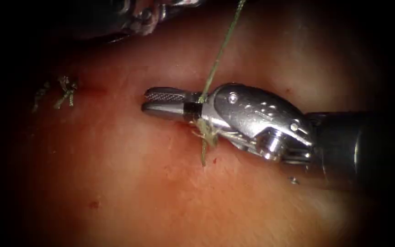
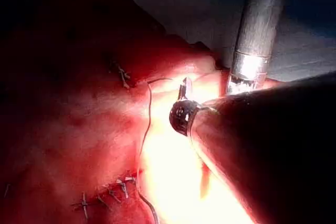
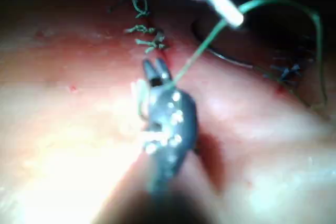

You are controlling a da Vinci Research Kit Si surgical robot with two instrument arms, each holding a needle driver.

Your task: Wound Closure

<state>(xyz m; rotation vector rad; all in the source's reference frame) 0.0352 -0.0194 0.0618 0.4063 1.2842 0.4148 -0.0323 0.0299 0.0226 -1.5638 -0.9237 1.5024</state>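
2 tools: right tool [image 1: 161, 103] lies over the cut, jaws slightly parted, thread [image 1: 219, 50] crossing their base; left tool [image 1: 161, 11] far, its jaw state cannot be told.
Needle: not located.
Risk: taut thread could tear the tissue [image 1: 138, 192] at the knot [image 1: 205, 129].

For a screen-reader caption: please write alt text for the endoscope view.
The right pincer lies across the tissue, jaws slightly parted, with green thread running taut from its jaw base up toward the left pincer. A knot sits beneath it; finished stitches lie further left.
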